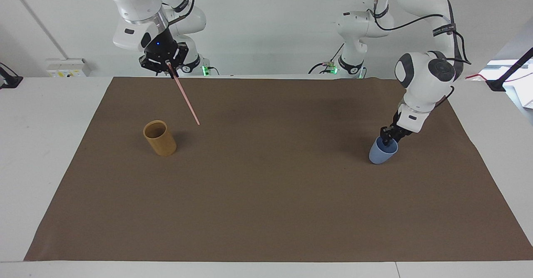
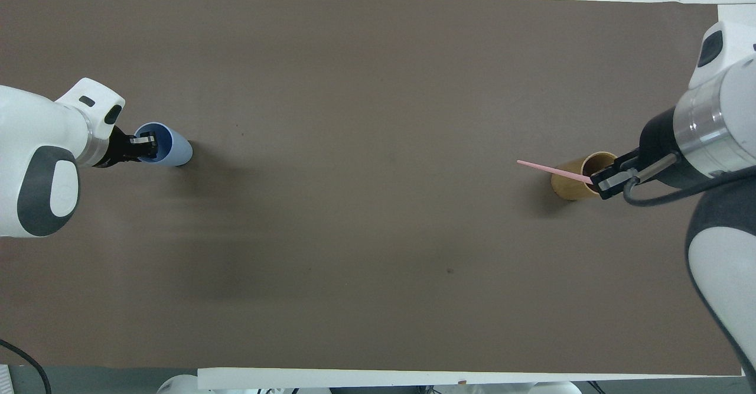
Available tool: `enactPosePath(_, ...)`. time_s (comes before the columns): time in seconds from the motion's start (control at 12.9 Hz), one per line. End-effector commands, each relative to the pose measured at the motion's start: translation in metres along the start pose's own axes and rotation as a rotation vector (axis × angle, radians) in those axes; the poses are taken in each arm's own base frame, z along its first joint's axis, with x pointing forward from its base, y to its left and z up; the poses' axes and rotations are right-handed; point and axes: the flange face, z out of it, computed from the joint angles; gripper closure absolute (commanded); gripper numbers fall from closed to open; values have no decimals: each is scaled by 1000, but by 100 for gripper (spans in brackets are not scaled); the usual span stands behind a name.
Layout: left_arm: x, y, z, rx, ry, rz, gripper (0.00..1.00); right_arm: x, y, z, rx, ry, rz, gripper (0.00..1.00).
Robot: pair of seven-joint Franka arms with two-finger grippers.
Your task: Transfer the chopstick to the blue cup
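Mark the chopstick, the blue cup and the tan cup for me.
chopstick (image 1: 186, 100): facing view, mid-shaft.
blue cup (image 1: 378, 156): facing view, outer wall near base.
tan cup (image 1: 161, 144): facing view, outer wall.

thin pale pink chopstick (image 1: 186, 101) slanting in the air; upright light-blue cup (image 1: 381, 153) on brown mat
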Motion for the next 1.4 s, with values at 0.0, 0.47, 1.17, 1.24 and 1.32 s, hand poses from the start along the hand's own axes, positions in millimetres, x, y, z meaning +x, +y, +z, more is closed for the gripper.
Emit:
enactPosePath(0.0,-12,80,-13,-32,29,-66,100,-7,-1,2,6,13,17,100)
enactPosePath(0.47,-109,244,-18,-41,-8,-110,100,-8,-1,0,7,9,17,100)
enactPosePath(1.17,-94,249,-59,-4,14,-99,0,-7,-3,-1,9,7,57,100)
enactPosePath(1.24,-76,232,-83,5,8,-110,0,-8,-2,-2,9,-1,57,100)
enactPosePath(1.32,-57,206,-104,22,-6,-95,0,-9,-4,-8,9,1,54,100)
